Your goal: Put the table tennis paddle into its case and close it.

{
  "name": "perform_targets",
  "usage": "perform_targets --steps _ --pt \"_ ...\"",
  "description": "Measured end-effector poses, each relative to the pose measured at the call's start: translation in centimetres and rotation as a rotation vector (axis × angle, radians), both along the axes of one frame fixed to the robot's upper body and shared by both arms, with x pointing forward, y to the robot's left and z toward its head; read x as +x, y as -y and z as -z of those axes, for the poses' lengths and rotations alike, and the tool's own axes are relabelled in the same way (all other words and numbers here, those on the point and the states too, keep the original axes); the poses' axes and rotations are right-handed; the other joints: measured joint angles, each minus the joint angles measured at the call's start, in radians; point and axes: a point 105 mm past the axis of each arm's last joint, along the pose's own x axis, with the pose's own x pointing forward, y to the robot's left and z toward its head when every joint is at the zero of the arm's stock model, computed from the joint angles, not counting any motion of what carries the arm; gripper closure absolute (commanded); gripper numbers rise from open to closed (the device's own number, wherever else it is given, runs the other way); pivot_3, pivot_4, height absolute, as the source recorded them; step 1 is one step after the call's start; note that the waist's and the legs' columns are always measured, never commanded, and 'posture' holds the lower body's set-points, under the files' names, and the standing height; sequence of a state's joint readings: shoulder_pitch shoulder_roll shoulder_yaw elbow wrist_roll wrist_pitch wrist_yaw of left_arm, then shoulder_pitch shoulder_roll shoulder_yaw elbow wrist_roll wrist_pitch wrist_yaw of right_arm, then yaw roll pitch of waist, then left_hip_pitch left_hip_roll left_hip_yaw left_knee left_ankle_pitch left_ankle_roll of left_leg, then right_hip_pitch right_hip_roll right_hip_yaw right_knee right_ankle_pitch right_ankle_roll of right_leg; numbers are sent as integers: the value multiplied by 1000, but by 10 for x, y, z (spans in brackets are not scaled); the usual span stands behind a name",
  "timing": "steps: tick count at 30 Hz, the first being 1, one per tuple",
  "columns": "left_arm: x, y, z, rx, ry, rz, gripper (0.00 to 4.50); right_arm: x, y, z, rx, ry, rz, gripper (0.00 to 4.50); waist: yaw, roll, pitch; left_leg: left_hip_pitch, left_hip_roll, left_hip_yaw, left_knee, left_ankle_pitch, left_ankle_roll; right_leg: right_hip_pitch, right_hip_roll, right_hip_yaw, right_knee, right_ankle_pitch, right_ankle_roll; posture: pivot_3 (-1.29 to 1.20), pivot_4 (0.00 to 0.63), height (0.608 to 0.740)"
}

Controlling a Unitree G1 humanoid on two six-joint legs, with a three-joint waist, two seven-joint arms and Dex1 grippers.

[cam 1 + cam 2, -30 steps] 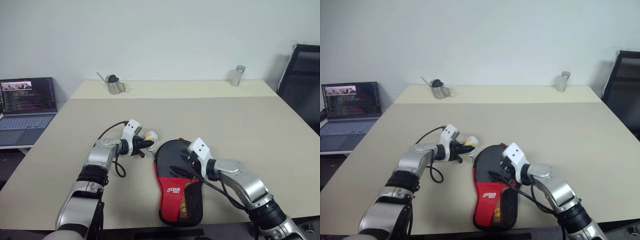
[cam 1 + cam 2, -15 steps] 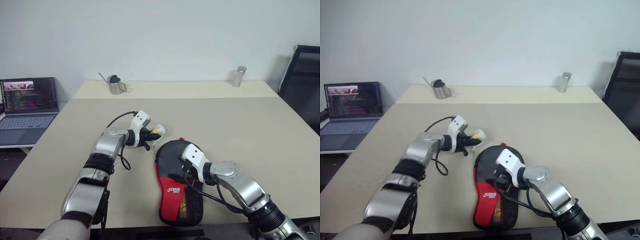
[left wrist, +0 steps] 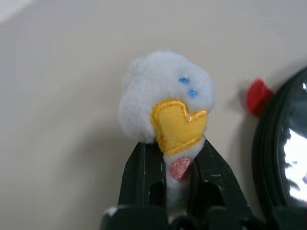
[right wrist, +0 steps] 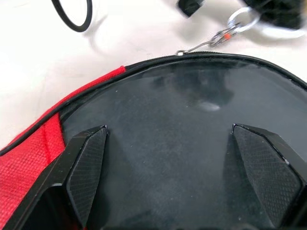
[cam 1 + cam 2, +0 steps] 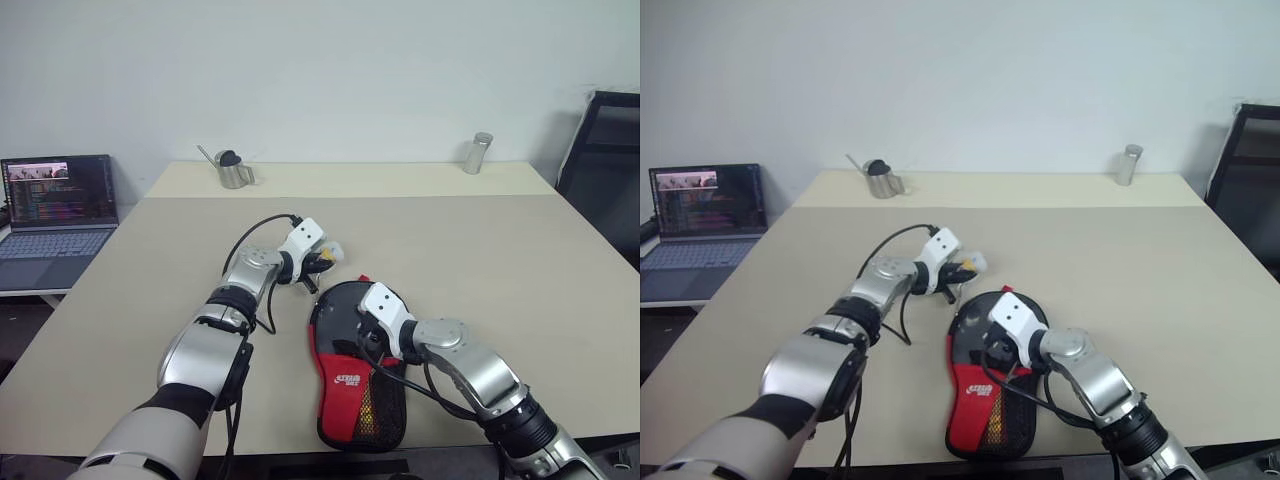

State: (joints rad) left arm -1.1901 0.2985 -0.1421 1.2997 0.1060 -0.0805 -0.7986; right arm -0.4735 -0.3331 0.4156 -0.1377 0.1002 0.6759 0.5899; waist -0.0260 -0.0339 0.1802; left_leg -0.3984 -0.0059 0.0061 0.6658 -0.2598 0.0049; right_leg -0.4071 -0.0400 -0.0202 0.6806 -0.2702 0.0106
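The case (image 5: 355, 375) lies flat on the table (image 5: 520, 260) near the front edge, red panel and mesh pocket toward the robot. I see no paddle lying loose on the table, so I take it to be inside already. The left gripper (image 3: 180, 163) is pinched shut on a small white plush charm (image 3: 168, 103) with a yellow patch, which seems to hang from the zip pull by a ring and short chain (image 4: 225, 33). The right gripper (image 4: 168, 163) stands wide open, its two pads hovering over the glossy round face of the case, gripping nothing.

The step in hand looks to be drawing the zip round the edge. To do it well, I'd have the right one press down flat on the case so it cannot slide, while the left one pulls the charm along the curve of the rim, low and steady, not upward, lest the chain jerk or the plush slip from the fingers
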Motion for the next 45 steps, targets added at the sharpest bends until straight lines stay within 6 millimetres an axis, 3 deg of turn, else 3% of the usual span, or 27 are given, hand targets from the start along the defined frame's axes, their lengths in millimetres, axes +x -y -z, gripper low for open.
perform_targets --steps 12,24,45 --pt "-1 28 7 79 35 40 4311 -2 4 5 -5 -41 10 0 2 -1 -2 0 -1 -1 0 0 0 1 0 -1 0 0 0 0 150 740" --pt "-2 69 -2 225 248 133 4311 -6 6 6 -5 -44 33 0 9 -1 -2 0 -1 -1 0 0 0 1 0 -1 0 0 0 0 150 740" --pt "-35 154 -17 235 414 421 4312 -9 9 7 -3 -45 76 0 23 -1 -4 0 -1 -1 0 0 0 2 1 -2 -1 0 0 0 150 740"
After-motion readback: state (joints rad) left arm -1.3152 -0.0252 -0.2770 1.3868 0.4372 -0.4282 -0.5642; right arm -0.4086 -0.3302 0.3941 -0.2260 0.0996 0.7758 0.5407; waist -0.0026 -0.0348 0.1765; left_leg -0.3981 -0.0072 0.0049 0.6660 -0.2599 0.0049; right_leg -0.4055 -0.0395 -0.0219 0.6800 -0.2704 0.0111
